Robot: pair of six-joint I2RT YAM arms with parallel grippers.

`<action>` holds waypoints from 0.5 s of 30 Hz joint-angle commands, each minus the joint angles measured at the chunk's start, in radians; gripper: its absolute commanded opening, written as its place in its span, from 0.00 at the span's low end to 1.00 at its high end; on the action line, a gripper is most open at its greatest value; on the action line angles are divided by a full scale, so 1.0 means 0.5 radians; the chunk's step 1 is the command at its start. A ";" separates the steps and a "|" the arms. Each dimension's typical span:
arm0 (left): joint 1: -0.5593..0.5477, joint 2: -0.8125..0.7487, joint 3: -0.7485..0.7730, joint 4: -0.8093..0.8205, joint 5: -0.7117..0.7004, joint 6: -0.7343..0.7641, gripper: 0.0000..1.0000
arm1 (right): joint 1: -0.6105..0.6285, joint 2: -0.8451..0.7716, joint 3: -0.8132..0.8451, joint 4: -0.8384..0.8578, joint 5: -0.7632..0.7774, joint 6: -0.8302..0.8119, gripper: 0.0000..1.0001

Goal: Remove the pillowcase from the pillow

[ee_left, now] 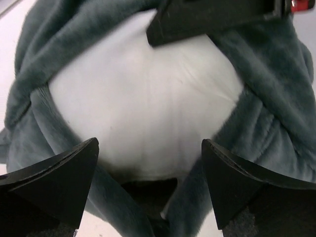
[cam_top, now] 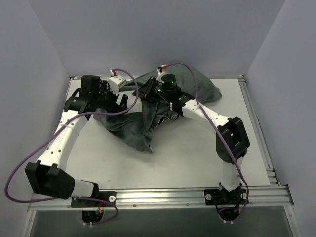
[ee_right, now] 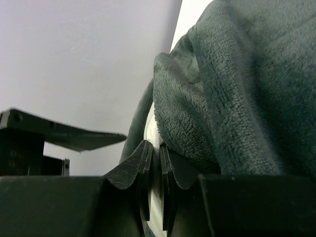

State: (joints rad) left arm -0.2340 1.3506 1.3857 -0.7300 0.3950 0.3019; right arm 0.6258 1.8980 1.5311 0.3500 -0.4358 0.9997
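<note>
The pillowcase (cam_top: 133,126) lies crumpled on the table with its dark grey face out; only a few zebra stripes show. In the left wrist view the white pillow (ee_left: 143,94) bulges out through the pillowcase's (ee_left: 266,98) opening. My left gripper (ee_left: 150,148) is open and empty, its fingers straddling the pillow's near end without touching it; it sits at the case's left end (cam_top: 121,101). My right gripper (ee_right: 154,148) is shut on a thin fold of white pillow fabric (ee_right: 149,129) beside the grey pillowcase (ee_right: 237,89). In the top view it (cam_top: 148,91) is at the case's upper middle.
The table (cam_top: 197,158) is white with metal rails at the front (cam_top: 163,197) and right (cam_top: 256,128). Grey walls close in the back and both sides. Purple cables (cam_top: 197,94) loop over the case from both wrists.
</note>
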 commanded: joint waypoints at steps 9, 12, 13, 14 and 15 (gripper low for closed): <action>-0.283 0.204 0.036 0.254 -0.324 0.108 0.94 | -0.012 -0.154 0.046 0.177 0.065 -0.063 0.00; -0.296 0.277 0.014 0.331 -0.476 0.059 0.95 | -0.015 -0.167 0.034 0.180 0.056 -0.063 0.00; -0.287 0.308 0.048 0.310 -0.638 0.028 0.95 | -0.018 -0.176 0.030 0.180 0.056 -0.063 0.00; -0.281 0.336 0.063 0.294 -0.685 -0.005 0.95 | -0.015 -0.179 0.021 0.184 0.053 -0.066 0.00; -0.277 0.376 0.069 0.297 -0.704 -0.018 0.96 | -0.015 -0.182 0.009 0.187 0.053 -0.063 0.00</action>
State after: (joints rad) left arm -0.3832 1.4864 1.3979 -0.6296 0.1818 0.3237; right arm 0.6292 1.8980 1.5272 0.3340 -0.4339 0.9699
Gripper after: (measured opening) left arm 0.954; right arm 0.096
